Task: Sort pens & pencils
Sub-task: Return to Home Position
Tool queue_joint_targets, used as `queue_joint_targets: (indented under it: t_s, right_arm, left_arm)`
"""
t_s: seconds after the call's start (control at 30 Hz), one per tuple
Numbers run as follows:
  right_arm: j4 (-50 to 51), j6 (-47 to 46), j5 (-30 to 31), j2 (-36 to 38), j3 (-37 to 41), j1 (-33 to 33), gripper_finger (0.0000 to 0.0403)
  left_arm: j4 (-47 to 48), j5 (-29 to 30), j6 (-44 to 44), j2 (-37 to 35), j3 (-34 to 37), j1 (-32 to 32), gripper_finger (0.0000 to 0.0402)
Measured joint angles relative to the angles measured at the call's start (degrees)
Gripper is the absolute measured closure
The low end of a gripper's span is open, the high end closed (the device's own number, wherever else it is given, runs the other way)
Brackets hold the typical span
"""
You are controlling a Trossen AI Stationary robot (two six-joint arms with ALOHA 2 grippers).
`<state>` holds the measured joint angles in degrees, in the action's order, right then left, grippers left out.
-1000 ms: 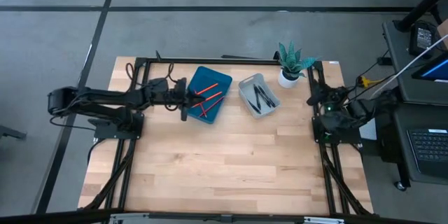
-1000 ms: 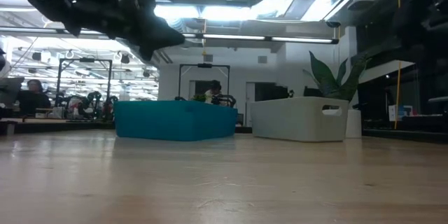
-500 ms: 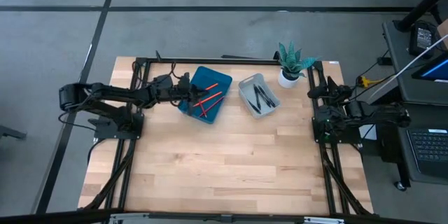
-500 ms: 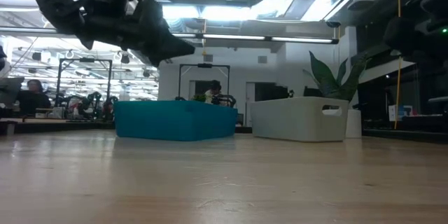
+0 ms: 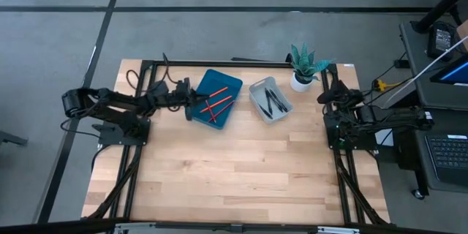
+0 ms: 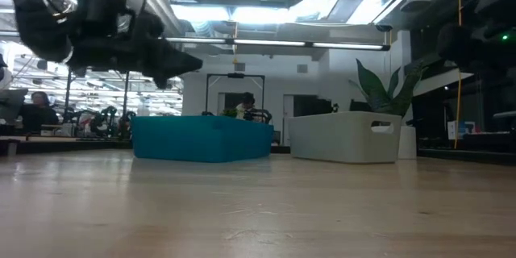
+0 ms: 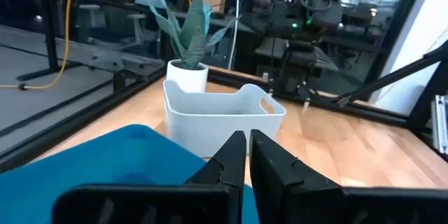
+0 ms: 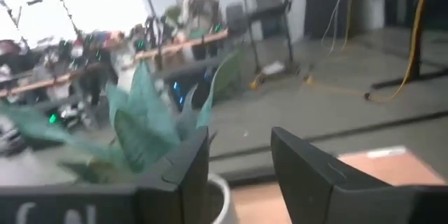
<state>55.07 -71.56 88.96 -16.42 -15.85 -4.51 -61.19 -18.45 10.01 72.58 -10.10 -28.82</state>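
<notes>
So, by the high view, your sorting looks finished. The pencils (image 5: 216,103) lie as a small cluster of red sticks inside the blue bin (image 5: 232,82), and the pens (image 5: 272,101) lie as a bundle of black sticks inside the gray bin (image 5: 257,85) just beside it. I cannot count either group exactly from above, but no red stick shows among the black ones and no black one among the red. On the bare wood of the tabletop (image 5: 234,168) you can see no stick lying outside a bin. The low view agrees as far as it goes, with nothing on the boards in front of the two bins.

Your left gripper (image 5: 189,106) hangs in the air at the blue bin's left edge, above the rim. Its wrist view shows the fingers (image 7: 231,155) drawn almost together with nothing between them. Your right gripper (image 8: 238,140) sits at the right side of the tabletop, close to the potted plant (image 5: 303,64). Its fingers are spread apart and it is empty too.

What is left, as I judge it, is only housekeeping. Bring the left arm away from the blue bin to its rest pose, and settle the right arm likewise. Keep the left gripper high enough to pass the bin's rim, so that you do not nudge the bin or disturb the pencils.
</notes>
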Motion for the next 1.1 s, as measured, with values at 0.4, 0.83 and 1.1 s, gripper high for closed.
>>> queue_joint_targets:
  t_s: [0.4, 0.83, 1.1]
  right_arm:
    - [-0.22, 1.14, -24.52, 0.02, 0.03, -0.01, 0.0247]
    - [-0.18, 1.26, -53.74, 0.06, 0.03, -0.03, 0.0247]
    - [-0.14, 1.28, -62.82, 0.06, 0.03, -0.03, 0.0247]
  left_arm:
    - [4.19, 0.67, 0.08, -0.33, 1.78, 1.22, 0.0388]
    - [6.10, 3.03, 0.91, -0.98, 1.79, 2.12, 0.0388]
    - [13.66, 2.85, 4.00, -28.74, 9.50, 5.94, 0.0388]
